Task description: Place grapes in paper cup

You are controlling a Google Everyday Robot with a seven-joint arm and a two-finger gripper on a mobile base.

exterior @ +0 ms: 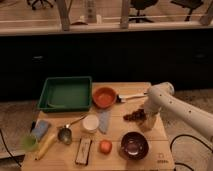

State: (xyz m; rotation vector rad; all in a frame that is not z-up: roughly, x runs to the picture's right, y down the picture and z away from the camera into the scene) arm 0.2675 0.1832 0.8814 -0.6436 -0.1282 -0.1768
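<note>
Front edge first: the maroon bowl (134, 145) sits nearest us, with a small orange fruit (105, 146) just beside it. Neither matters, except that the bowl lies right in front of the action. One row back is where it counts. The hand (145, 121) hangs low at the end of the white arm (172, 106), close over the surface (116, 131), just behind that bowl. Whether it is open or clamped on anything, I cannot tell from here. The grapes (133, 116) are right against it, a dark little bunch stretched out sideways, on the side of the hand that faces the cup. On the wood or lifted a touch, I can't say. And there is the cup (90, 123), in the same row, well apart from the bunch, mouth up and nothing in it that I can see. So the line is plain: bunch to cup runs straight across the surface, along the bunch's own long axis. Only a pale blue-grey strip (104, 120) lies between, just beside the cup. My read is that the carry has to go sideways over that strip, away from the arm's base, and stop short of the scoop (65, 134) beyond. Further back, the orange bowl (104, 96) and the green tray (65, 94) stand off the line.
</note>
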